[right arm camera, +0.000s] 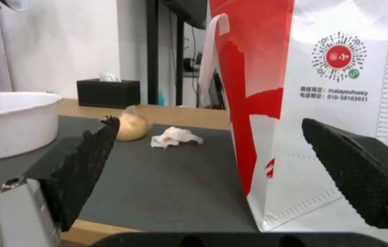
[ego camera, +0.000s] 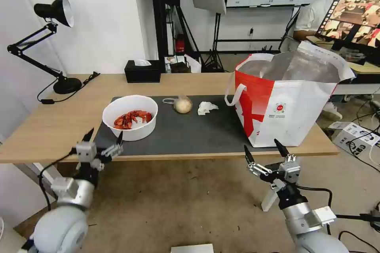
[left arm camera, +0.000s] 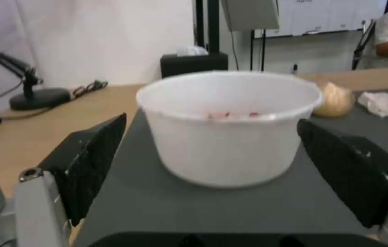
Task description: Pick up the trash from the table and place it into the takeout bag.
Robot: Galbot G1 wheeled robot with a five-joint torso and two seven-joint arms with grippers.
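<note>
On the long light-wood worktop (ego camera: pixel 47 126) lies a large dark grey mat (ego camera: pixel 190 134), and the trash sits on it. Toward the mat's left end, close to the near edge, stands a white round plastic bowl holding red shells (ego camera: pixel 130 117). Farther back, near the mat's far edge, a beige ball in a clear bag (ego camera: pixel 182 105) rests just beside a crumpled white tissue (ego camera: pixel 206 107), the two apart. At the worktop's right end stands a large red-and-white takeout bag with silver foil lining (ego camera: pixel 285 102), upright and open at the top, a white loop handle (ego camera: pixel 232 91) hanging down its left side.

The left gripper (ego camera: pixel 103 137) hovers at the near edge in front of the bowl, its black fingers (left arm camera: pixel 89 164) spread apart without touching it. The right gripper (ego camera: pixel 264 151) hangs just off the near edge in front of the bag, its fingers (right arm camera: pixel 82 168) also spread wide and holding nothing. A black tissue box (ego camera: pixel 142 71) sits at the far edge, and a black desk lamp (ego camera: pixel 53 43) stands at the far left corner.
</note>
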